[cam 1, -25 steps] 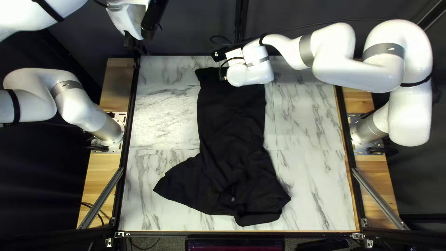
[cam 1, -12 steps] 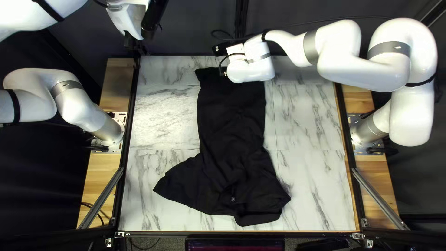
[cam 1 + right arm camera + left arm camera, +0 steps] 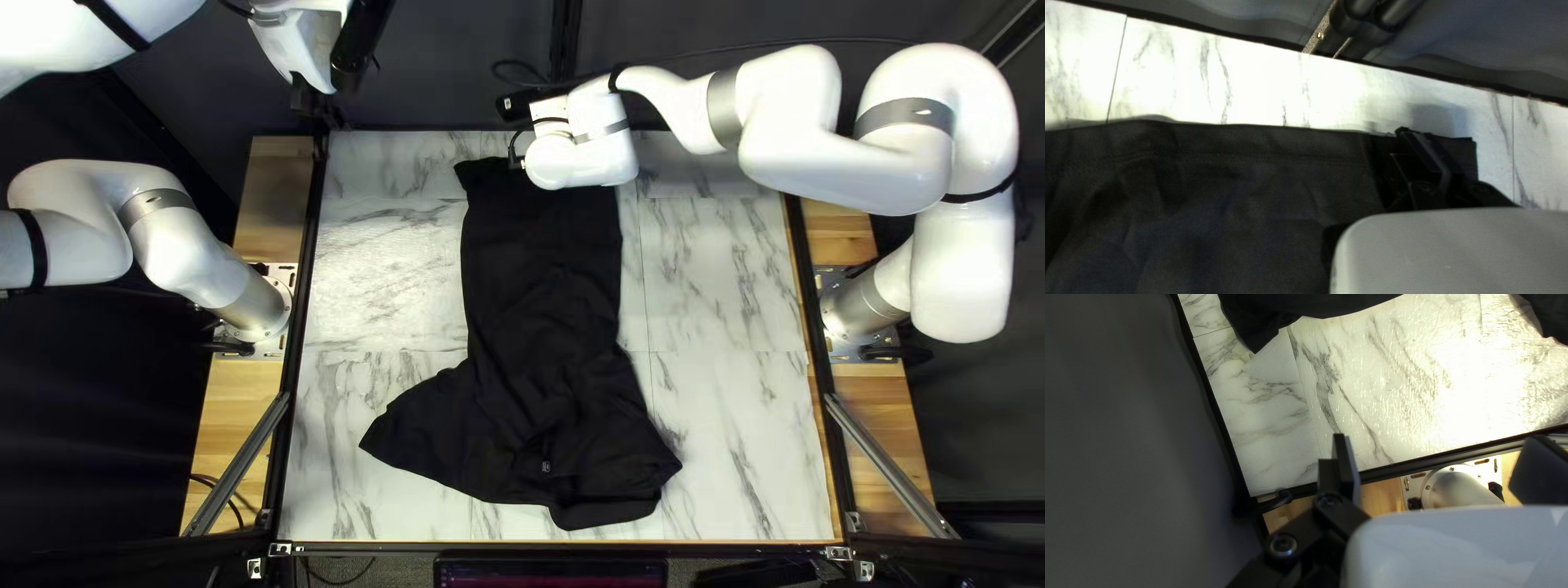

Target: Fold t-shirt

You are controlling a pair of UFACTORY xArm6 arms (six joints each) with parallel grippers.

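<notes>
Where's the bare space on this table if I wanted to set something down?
Bare marble tabletop shows between the shirt and the left arm's base, and again between the shirt and the right arm's base. It's crowded toward the far curtain, where the right arm reaches over the shirt. The near edge is tight below the shirt.

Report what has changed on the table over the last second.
My right arm's wrist has shifted slightly toward the table's far edge and a touch to the view's left. The T-shirt's far left corner seems to have crept slightly left too. I see no grasp made or released. The left arm and the shirt's near end stayed put.
</notes>
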